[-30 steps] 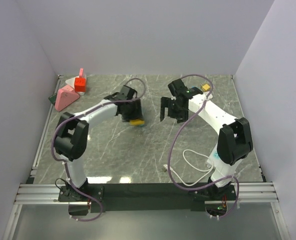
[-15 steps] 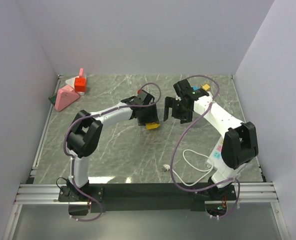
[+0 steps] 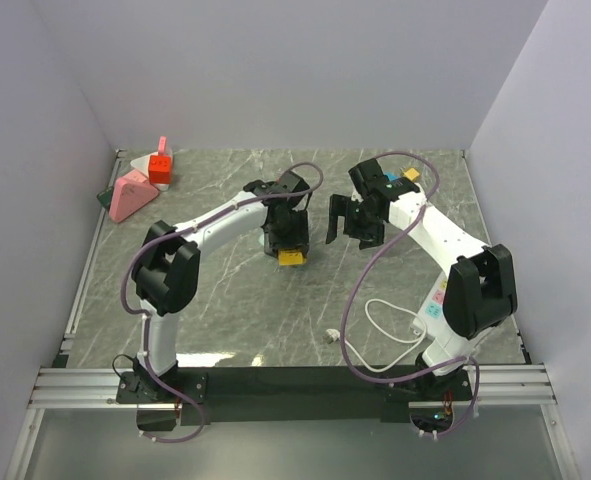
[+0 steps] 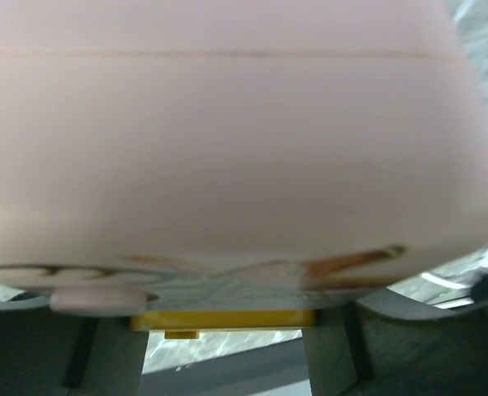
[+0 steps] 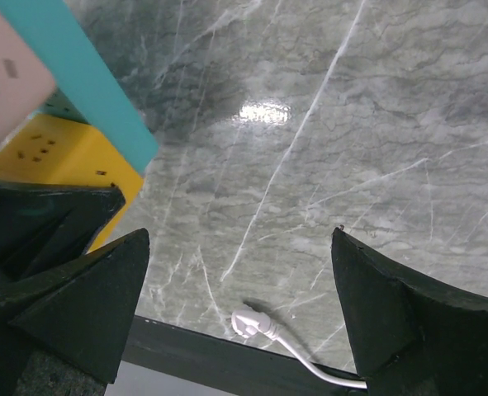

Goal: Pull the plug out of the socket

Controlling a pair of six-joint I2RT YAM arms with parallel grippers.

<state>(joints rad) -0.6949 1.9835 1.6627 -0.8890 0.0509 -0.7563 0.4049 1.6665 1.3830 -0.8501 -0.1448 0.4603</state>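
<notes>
Left hand (image 3: pixel 288 243) pinching yellow socket (image 3: pixel 292 258), carried toward 3 o'clock | right hand (image 3: pixel 347 222) spread, empty | plug (image 3: pixel 331 336) lies loose on worktop (image 3: pixel 225 290) at 6 o'clock, seemingly already out.

Top view bright and even, shadows faint. The right wrist view shows one white glare patch on the desk (image 5: pixel 376 124) — jaws dark, soft-edged. Left wrist view: the socket (image 4: pixel 227 140) is a pink, defocused blur.
</notes>
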